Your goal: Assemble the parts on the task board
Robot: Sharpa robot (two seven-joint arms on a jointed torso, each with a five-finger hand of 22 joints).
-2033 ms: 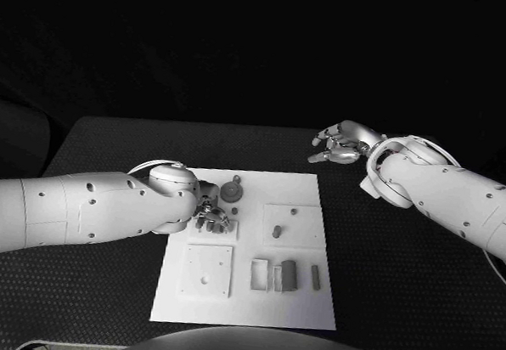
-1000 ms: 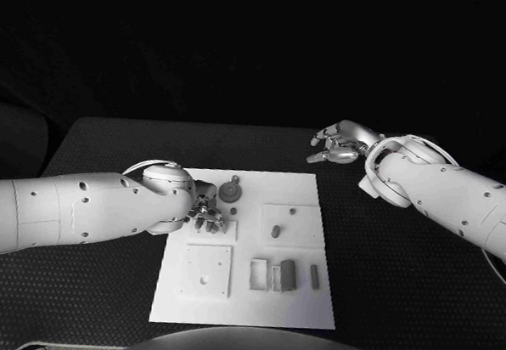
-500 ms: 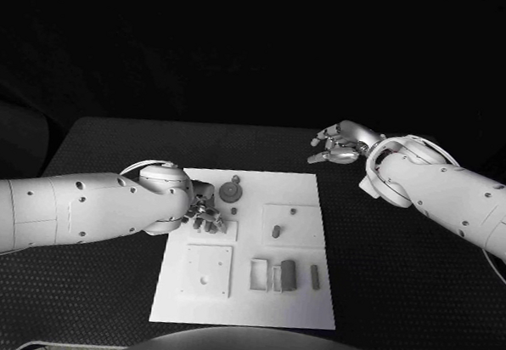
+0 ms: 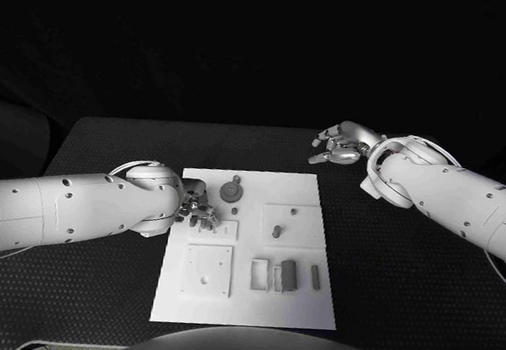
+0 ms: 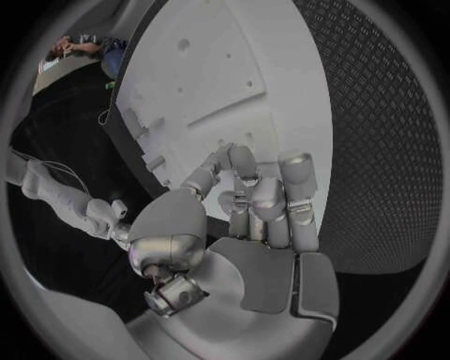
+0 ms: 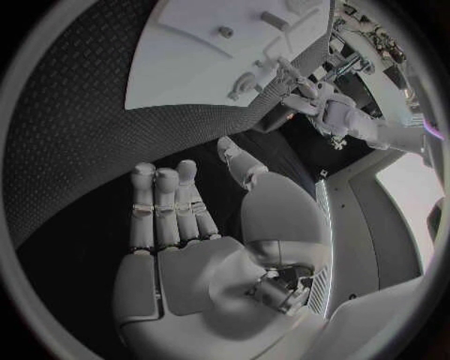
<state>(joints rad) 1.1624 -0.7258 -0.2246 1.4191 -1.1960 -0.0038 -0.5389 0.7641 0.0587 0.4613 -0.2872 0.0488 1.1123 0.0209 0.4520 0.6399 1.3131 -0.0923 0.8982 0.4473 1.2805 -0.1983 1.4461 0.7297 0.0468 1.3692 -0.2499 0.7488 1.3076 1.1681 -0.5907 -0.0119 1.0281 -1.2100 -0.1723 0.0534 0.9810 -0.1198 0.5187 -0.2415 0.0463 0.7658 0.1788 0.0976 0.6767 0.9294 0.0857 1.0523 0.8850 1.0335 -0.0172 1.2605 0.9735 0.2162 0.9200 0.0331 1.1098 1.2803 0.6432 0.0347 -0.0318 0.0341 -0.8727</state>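
Over the task board (image 4: 251, 307), left robot hand (image 4: 196, 211) has drawn back.

The head view is dim and high in contrast. The background above the table (image 4: 439, 273) is fully black. Light falls from above onto the task board (image 4: 244, 306), which reads bright with mild glare. Both white arms are evenly lit. Small parts on the board cast short, soft shadows. Focus is adequate at centre. Both wrist views show strong fisheye distortion: straight board edges bend, and a dark frame surrounds each circle. The board (image 5: 235, 82) is a muted light grey there.
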